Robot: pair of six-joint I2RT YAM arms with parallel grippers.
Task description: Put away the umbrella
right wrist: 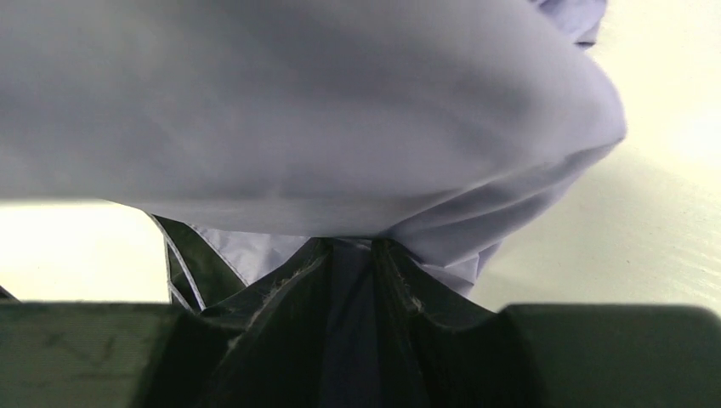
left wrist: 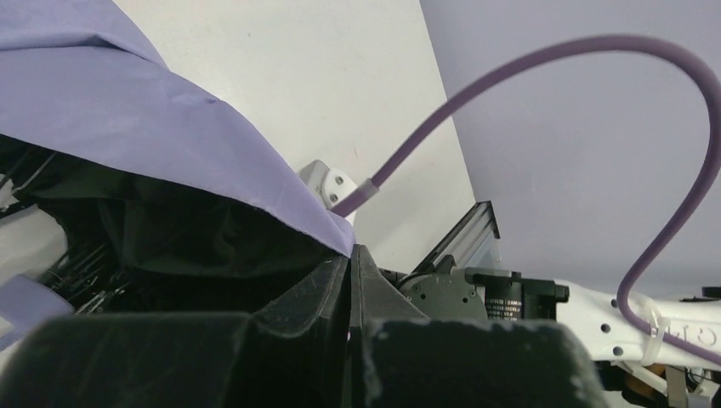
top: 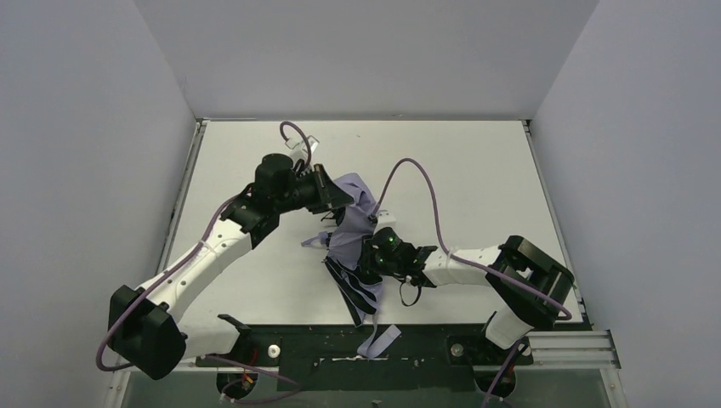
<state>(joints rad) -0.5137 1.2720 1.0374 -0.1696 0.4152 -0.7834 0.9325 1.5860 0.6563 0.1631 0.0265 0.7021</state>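
Observation:
The umbrella [top: 349, 240] lies half collapsed in the middle of the white table [top: 476, 170], pale lavender fabric with black lining and thin ribs showing. A lavender end of it reaches over the dark near strip. My left gripper [top: 342, 197] is at its far end, shut on the umbrella. In the left wrist view the left gripper [left wrist: 350, 253] pinches the hem of the lavender canopy [left wrist: 127, 110]. My right gripper [top: 367, 255] presses in from the right at mid-length. In the right wrist view the right gripper [right wrist: 351, 248] has bunched fabric [right wrist: 298, 110] filling the narrow gap between its fingers.
Grey walls enclose the table on three sides. A purple cable [top: 417, 170] loops above the table from the right arm. An aluminium rail [top: 570, 347] sits at the near right corner. The black strip [top: 298, 340] runs along the near edge between the bases.

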